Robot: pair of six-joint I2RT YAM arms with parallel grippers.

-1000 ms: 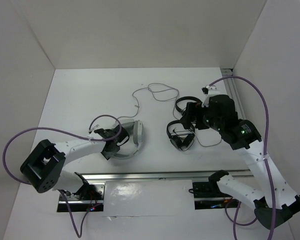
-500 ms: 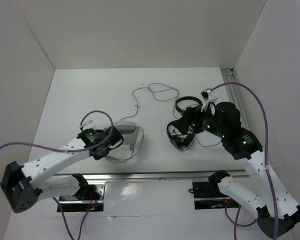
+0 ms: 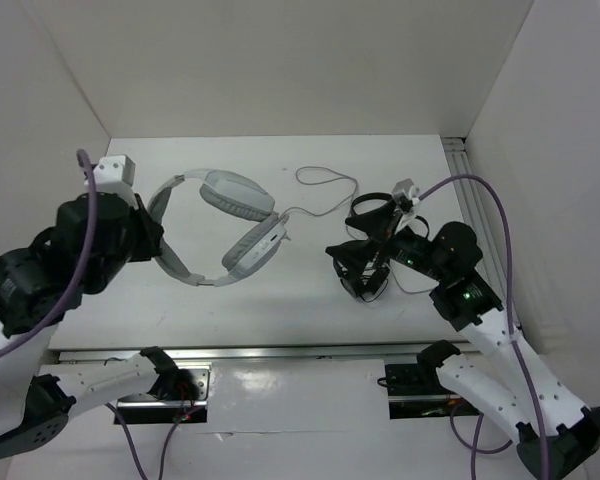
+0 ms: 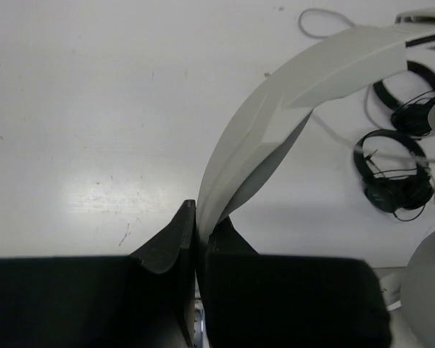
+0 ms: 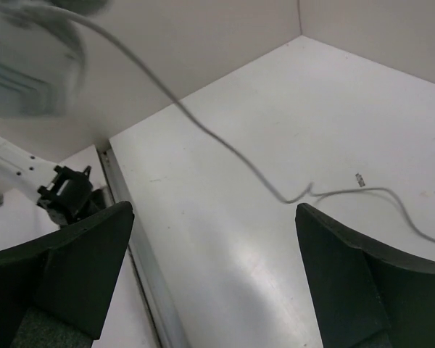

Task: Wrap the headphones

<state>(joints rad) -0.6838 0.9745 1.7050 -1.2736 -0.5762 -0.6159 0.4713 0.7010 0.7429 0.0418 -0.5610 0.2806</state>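
The light grey headphones [image 3: 230, 225] hang in the air over the left half of the table. My left gripper [image 3: 152, 238] is shut on their wide headband [image 4: 275, 109], which is pinched flat between the fingertips [image 4: 185, 221]. Both earcups [image 3: 261, 245] dangle to the right of the grip. The thin grey cable [image 3: 325, 180] runs from an earcup to a loop on the table. In the right wrist view that cable [image 5: 225, 148] slants across above the table. My right gripper [image 5: 214, 268] stands open and holds nothing; it hovers over the table's right half [image 3: 352, 262].
Two small black on-ear headphones [image 3: 370, 208] [image 3: 366, 280] lie under and beside the right gripper, also seen from the left wrist [image 4: 391, 181]. White walls enclose the table on three sides. An aluminium rail [image 3: 280, 352] runs along the near edge.
The left gripper closed on the headband and lifted the headphones off the table, up and to the left. The cable's loop was pulled shorter. The right gripper shifted slightly left, staying open.
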